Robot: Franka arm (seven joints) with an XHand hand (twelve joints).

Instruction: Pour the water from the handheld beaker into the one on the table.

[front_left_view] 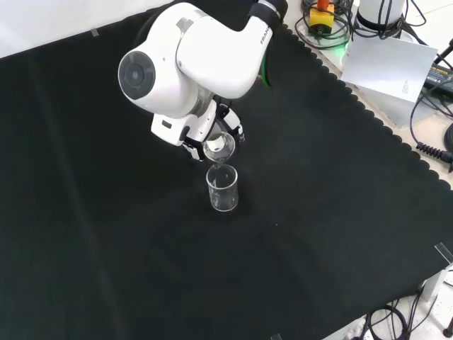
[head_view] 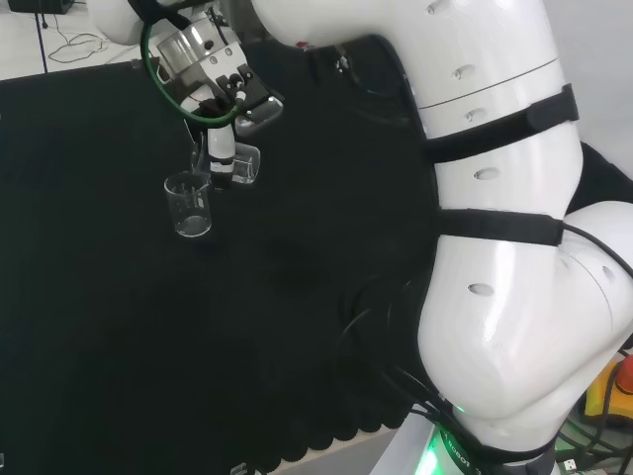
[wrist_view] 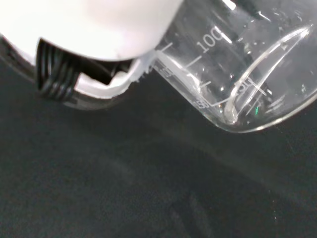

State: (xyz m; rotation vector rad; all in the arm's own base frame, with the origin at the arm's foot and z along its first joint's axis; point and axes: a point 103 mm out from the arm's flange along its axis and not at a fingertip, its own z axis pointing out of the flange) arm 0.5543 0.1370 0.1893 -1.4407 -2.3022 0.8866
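My hand point(head_view: 222, 148) is shut on a clear handheld beaker point(head_view: 240, 166), tipped well over on its side. In the front view the handheld beaker point(front_left_view: 219, 146) hangs with its mouth just above the rim of a second clear beaker point(front_left_view: 223, 189) that stands upright on the black cloth. The head view puts that standing beaker point(head_view: 189, 205) left of and just below the hand. Up close in the wrist view, the tipped beaker point(wrist_view: 237, 69) shows printed scale marks and droplets on its wall, beside a blurred white part of the hand point(wrist_view: 94, 29).
Black cloth point(front_left_view: 106, 248) covers the bench around the two beakers. The arm's big white links point(head_view: 495, 247) stand at the right of the head view. Cables and a white sheet point(front_left_view: 389, 67) lie beyond the cloth's scalloped edge in the front view.
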